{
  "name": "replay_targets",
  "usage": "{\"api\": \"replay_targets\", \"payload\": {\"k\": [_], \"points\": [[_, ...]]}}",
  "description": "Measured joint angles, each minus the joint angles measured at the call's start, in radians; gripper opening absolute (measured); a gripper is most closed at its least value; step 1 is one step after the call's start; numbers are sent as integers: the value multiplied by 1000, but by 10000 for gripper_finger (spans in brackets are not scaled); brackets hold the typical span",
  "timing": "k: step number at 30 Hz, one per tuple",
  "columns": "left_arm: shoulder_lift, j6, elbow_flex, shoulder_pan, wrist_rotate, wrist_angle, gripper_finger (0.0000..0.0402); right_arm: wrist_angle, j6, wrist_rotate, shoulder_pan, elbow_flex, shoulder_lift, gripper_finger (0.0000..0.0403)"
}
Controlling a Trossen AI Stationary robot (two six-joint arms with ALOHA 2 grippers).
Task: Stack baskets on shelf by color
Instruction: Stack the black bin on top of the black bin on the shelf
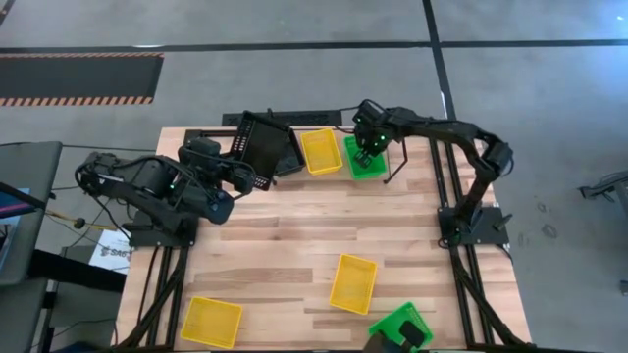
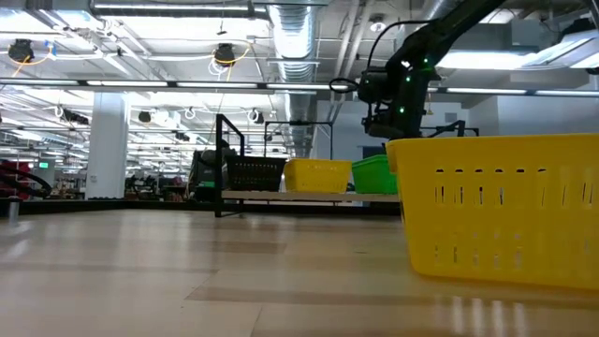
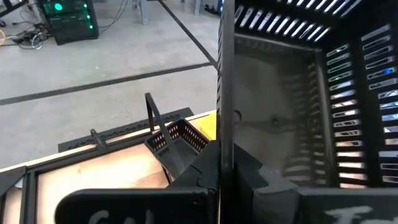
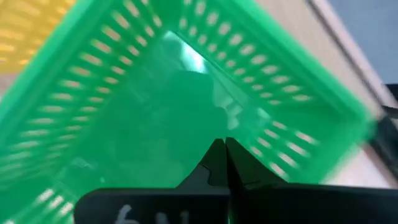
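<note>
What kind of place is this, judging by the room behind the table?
Probably a large industrial lab or workshop: bare ceiling ducts, a concrete floor with hazard tape, and a wooden table between two robot arms.

A pale wooden plank table [image 1: 294,235] carries a low black metal-tube shelf [image 1: 294,127] along its twelve o'clock edge. Toward six o'clock, directly on the wood, lie two yellow mesh plastic baskets [image 1: 353,282] [image 1: 211,322] and one green one [image 1: 400,324].

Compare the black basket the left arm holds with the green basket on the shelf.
The black basket is tilted, clamped at its rim in the left pincer; the green basket sits level on the shelf beside a yellow one, the right pincer shut above it. Both are slotted bins.
</note>
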Motion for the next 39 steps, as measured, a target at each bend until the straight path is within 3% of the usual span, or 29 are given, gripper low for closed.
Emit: {"api": "replay_targets", "payload": {"k": [18, 22, 29, 39], "points": [[0, 7, 0, 0, 0, 0, 0, -67, 3, 115, -15, 1, -102, 0], [0, 13, 0, 0, 1, 0, 0, -47, 3, 73, 30, 27, -127, 0], [0, 15, 0, 0, 0, 0, 0, 104, 3, -142, 115, 91, -114, 0], [0, 15, 0, 0, 26, 0, 0, 97, 4, -154, 172, 186, 65, 0]]}}
